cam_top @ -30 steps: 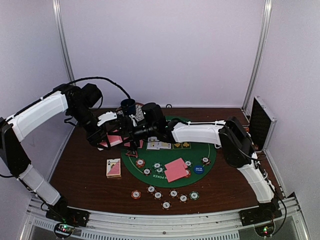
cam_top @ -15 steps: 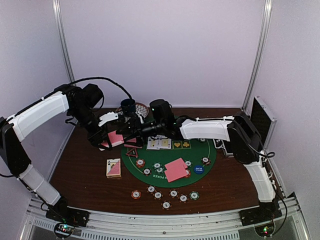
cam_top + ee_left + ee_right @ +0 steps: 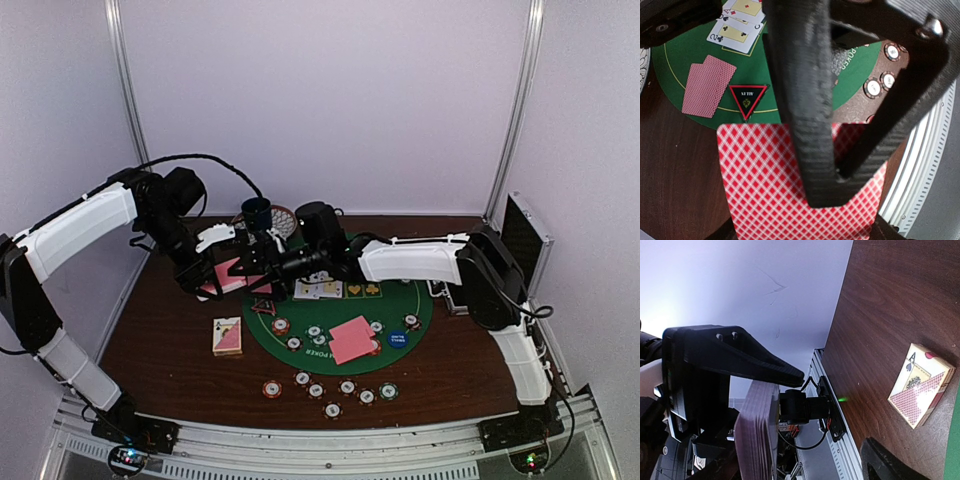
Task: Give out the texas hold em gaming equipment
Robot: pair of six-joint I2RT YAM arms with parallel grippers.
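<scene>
Judging the deal to be partly done, we find the deck of pink-backed cards (image 3: 770, 175) held over the wooden table (image 3: 160, 340), just off the left edge of the green felt mat (image 3: 415, 300). The left gripper (image 3: 212, 272) is pressed together on that deck, and in the left wrist view one dark finger (image 3: 802, 100) lies across the top card. The right gripper (image 3: 255, 266) reaches in from the right and meets the stack, which its wrist camera shows edge-on. We can tell that its jaws are spread, not nipping a card. On the mat we count several things already laid out. The face-up cards (image 3: 320, 290) sit in a row at the far side. One pair of face-down cards (image 3: 350, 338) lies toward the near side, and a second face-down pair (image 3: 707, 85) lies at the left, just beside the triangle marker (image 3: 748, 95). The blue disc (image 3: 397, 338) rests on the felt, with a few mat chips (image 3: 314, 332) around it. A row of table chips (image 3: 347, 386) lies on the bare wood near the arms. The card box (image 3: 228, 336) stands apart on the left. We reckon that more cards are due from the thick deck, and that the near chips are not yet shared out.
</scene>
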